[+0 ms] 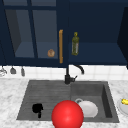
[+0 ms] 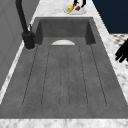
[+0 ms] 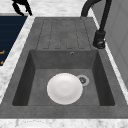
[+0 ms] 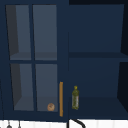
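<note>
We see left hand [image 1: 37, 108] hanging open over the drainboard's near edge; white plate [image 1: 88, 109] lies well right, in the basin.

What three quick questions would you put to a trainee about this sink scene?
1. Multiple choice: what lies in the sink basin? A a mug; B a white plate; C a pan.
2. True or false: the left hand holds nothing, and its fingers are open.
3. Fill the gap: the green bottle stands on an open shelf to the ___ of the glass cabinet door.
Key: 1 B; 2 true; 3 right.
</note>
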Robot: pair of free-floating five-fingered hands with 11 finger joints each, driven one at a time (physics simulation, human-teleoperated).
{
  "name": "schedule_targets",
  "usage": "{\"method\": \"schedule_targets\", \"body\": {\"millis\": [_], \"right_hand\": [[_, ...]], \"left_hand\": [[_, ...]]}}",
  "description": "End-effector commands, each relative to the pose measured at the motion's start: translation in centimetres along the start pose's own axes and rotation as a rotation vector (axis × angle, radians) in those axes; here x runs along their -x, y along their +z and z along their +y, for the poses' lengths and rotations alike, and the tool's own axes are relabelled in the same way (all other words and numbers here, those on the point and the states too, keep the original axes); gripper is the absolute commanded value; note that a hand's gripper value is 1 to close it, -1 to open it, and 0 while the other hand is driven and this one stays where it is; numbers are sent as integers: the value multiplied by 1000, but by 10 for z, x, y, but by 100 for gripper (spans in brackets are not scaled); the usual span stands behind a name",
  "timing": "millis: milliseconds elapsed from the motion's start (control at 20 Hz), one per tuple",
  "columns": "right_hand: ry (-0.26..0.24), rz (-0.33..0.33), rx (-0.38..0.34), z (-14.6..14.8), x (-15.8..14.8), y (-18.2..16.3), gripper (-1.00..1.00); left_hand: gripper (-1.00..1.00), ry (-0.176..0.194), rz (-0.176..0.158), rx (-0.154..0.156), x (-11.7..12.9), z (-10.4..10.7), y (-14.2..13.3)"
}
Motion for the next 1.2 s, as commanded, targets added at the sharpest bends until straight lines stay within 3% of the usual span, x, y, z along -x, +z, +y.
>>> {"method": "schedule_targets", "body": {"millis": [0,450,900,1150], "right_hand": [[-7,-5,7,-24,-1,11,-100],[23,12,-57,-67,-32,24,-100],[103,69,-38,-62,-95,2,-100],[74,48,-38,-69,-101,4,-100]], "left_hand": [[0,0,0,0,0,0,0],[0,0,0,0,0,0,0],[0,0,0,0,0,0,0],[0,0,0,0,0,0,0]]}}
